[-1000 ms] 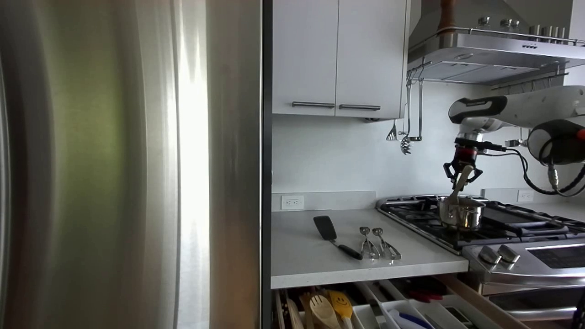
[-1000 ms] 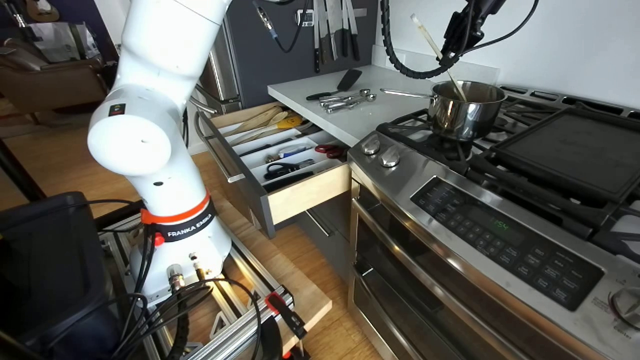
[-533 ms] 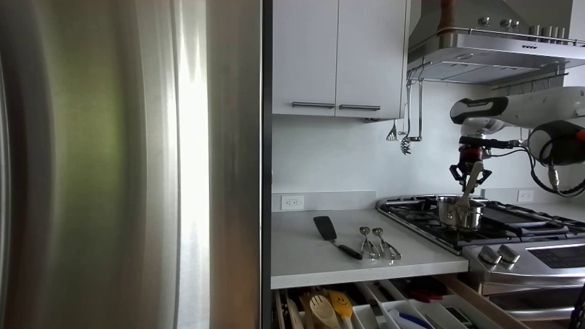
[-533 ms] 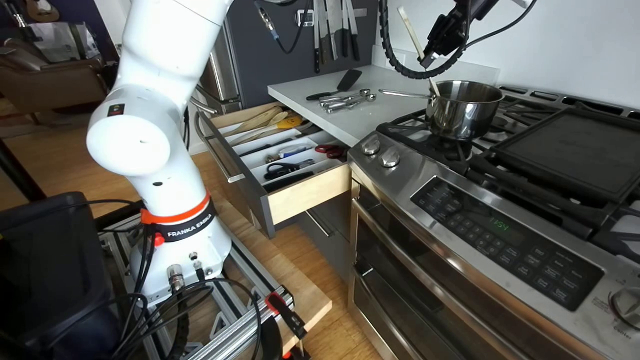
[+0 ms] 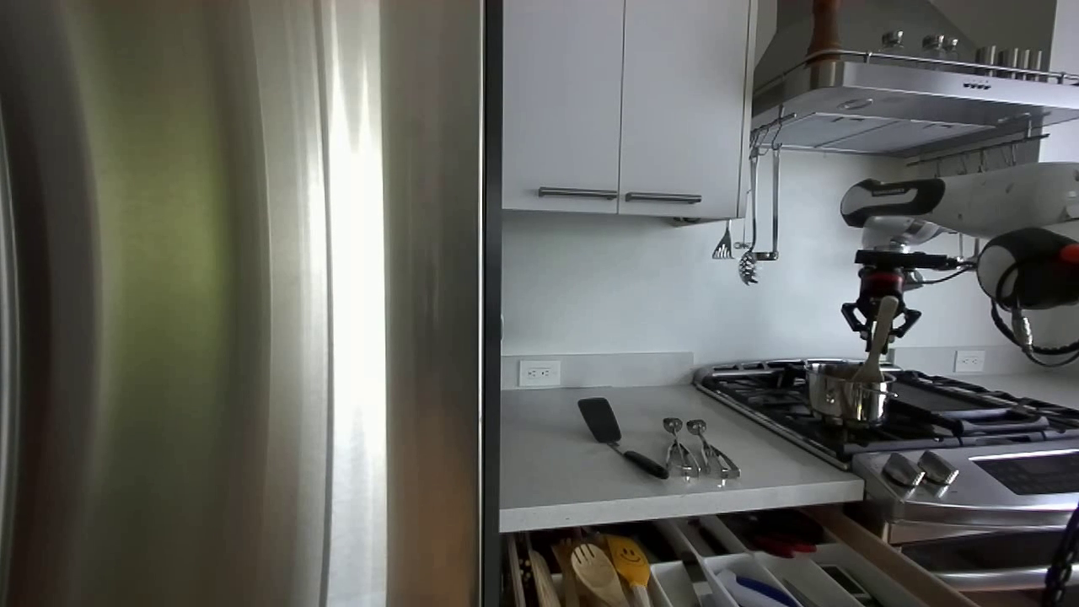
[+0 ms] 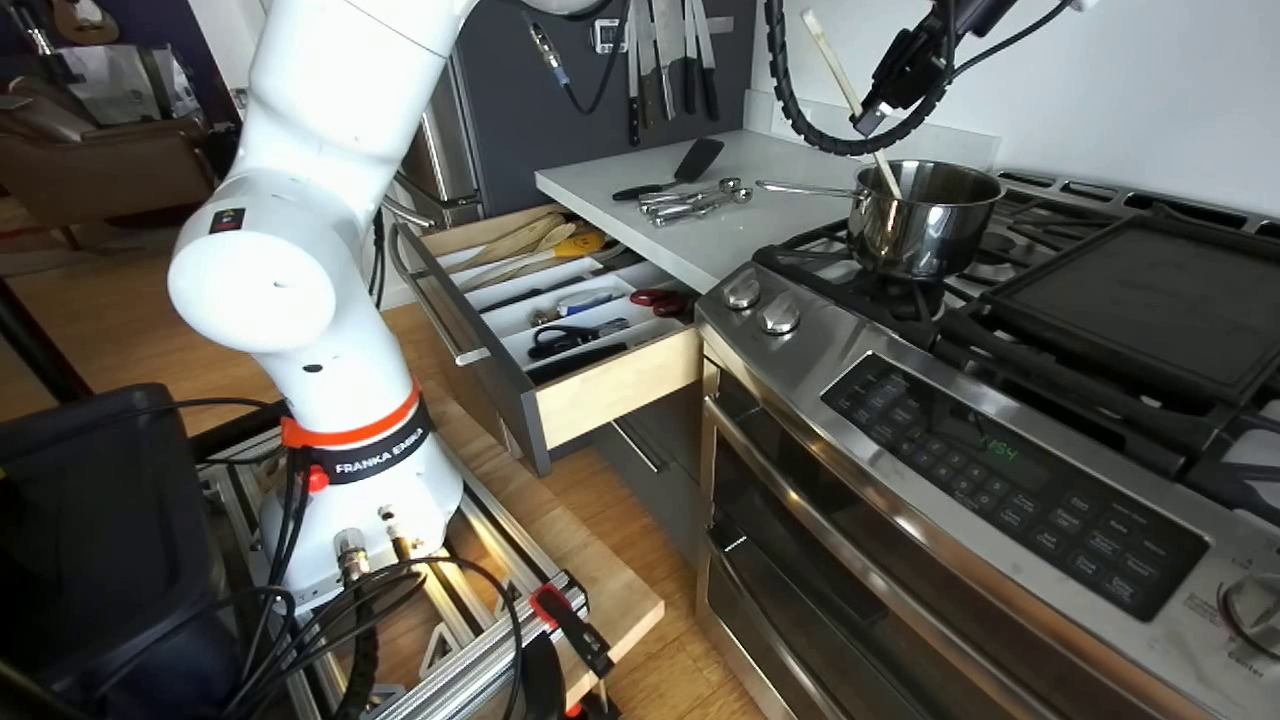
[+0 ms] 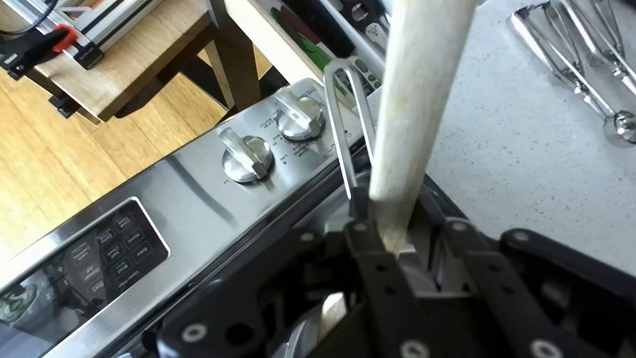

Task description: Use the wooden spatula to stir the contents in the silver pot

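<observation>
The wooden spatula is a pale long stick. It stands tilted with its lower end inside the silver pot; both also show in an exterior view, the spatula and the pot. The pot sits on a burner with its long handle pointing to the counter. My gripper is just above the pot, shut on the spatula's middle. In the wrist view the spatula runs up between the fingertips, and the pot's handle shows beside it. The pot's contents are hidden.
Black grates and a dark griddle surround the pot. On the white counter lie a black turner and two metal scoops. Below, an open drawer holds utensils, among them pale wooden spoons. A range hood hangs above.
My gripper has swept the spatula across the pot, toward the handle side and then partly back. The spatula's lower end has moved along the pot's rim. The pot has shifted slightly.
</observation>
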Robot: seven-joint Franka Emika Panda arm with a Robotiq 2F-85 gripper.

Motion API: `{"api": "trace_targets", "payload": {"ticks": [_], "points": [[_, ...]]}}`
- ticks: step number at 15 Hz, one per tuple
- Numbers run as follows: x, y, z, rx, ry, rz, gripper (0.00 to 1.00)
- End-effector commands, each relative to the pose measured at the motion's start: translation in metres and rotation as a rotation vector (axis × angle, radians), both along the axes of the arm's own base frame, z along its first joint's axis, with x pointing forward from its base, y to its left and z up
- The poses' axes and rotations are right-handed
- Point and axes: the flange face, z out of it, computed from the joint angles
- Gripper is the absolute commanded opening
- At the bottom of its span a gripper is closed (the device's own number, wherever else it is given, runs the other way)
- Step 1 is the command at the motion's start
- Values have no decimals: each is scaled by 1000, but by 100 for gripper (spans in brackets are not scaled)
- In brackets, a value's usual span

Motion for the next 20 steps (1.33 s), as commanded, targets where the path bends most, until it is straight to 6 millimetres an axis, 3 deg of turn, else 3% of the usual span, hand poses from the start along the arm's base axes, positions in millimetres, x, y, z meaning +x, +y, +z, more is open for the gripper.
{"api": "trace_targets", "payload": {"ticks": [1,10,15,20], "points": [[7,-12,3,-50,-33,-60,6],[36,-25,2,-156,-218,-102,6],[46,-7,-6,-89,-256,-19,6],[43,15,-13,-14,-192,66,6]]}}
